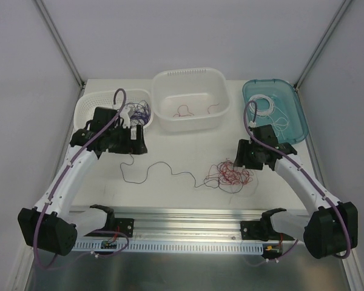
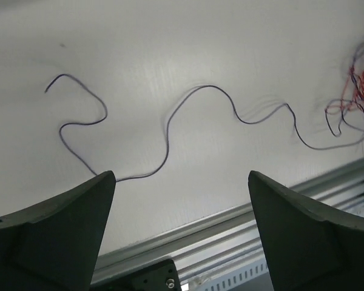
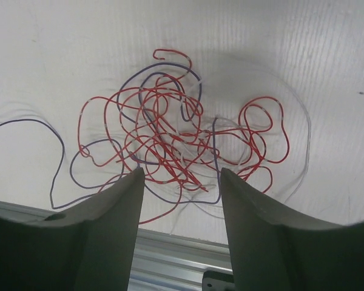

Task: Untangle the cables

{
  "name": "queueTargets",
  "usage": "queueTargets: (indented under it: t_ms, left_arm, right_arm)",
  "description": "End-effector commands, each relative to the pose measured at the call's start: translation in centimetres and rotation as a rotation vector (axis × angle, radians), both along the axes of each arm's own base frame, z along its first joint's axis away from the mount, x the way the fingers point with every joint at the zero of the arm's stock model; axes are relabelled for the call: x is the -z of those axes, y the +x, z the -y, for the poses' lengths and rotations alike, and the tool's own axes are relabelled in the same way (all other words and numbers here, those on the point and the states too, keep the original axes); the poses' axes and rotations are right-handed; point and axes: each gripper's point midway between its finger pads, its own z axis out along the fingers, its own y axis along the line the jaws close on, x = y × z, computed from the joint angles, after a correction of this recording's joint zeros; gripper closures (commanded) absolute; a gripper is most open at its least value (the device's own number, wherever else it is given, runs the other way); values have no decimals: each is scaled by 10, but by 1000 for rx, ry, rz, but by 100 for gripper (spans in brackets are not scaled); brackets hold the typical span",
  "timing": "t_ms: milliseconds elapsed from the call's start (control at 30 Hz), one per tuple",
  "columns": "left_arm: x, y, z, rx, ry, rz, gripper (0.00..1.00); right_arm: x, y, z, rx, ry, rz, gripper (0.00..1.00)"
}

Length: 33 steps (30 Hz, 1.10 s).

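A tangle of thin red, purple and white cables (image 1: 230,176) lies on the white table right of centre. One long purple cable (image 1: 164,167) trails left from it in waves. My left gripper (image 1: 136,142) is open and empty, above the left end of that purple cable (image 2: 170,121), with the tangle at the far right of its wrist view (image 2: 358,91). My right gripper (image 1: 246,159) is open and empty just above the tangle (image 3: 176,139), with its fingertips (image 3: 136,179) over the tangle's back side.
A white perforated basket (image 1: 88,109) at back left holds purple cables (image 1: 139,112). A white tub (image 1: 188,76) at back centre holds red cables (image 1: 185,111). A teal tray (image 1: 294,121) at back right holds white cables (image 1: 270,106). An aluminium rail (image 1: 188,221) runs along the front.
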Motion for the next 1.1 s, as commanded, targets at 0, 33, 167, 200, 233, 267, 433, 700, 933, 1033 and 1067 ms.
queueTargets:
  t_ms: [0,33,167,200,233,267,433,700,933,1033,1067]
  left_arm:
    - [-24,-12,50,337,-88,137,7]
    - [-27,-21,69,424,-113,156,7]
    - [-30,-31,127,643,-158,235,7]
    - [-30,-25,144,702,-152,276,7]
    - [-28,-39,167,791,-160,281,7]
    - [-26,-40,180,826,-162,288,7]
    - [11,-60,251,1067,-121,236,10]
    - [68,-109,300,1330,-4,207,20]
    - [90,-120,312,1336,15,194,30]
    - [99,-115,315,1292,17,201,40]
    - [103,-112,315,1278,30,205,42]
  right_arm:
    - [-21,5,-5,-69,-5,45,42]
    - [-25,5,-7,-82,1,55,39]
    - [-28,4,-4,-83,-15,62,26]
    - [-28,4,-3,-78,-20,60,24]
    - [-28,4,-3,-75,-18,61,20]
    - [-29,3,-3,-73,-14,61,19]
    - [-27,2,-4,-22,5,53,11]
    - [-21,-3,-4,46,37,34,9]
    - [-12,-5,-8,87,70,12,9]
    - [-8,-4,-10,104,87,4,9]
    - [-8,-3,-13,104,99,8,9]
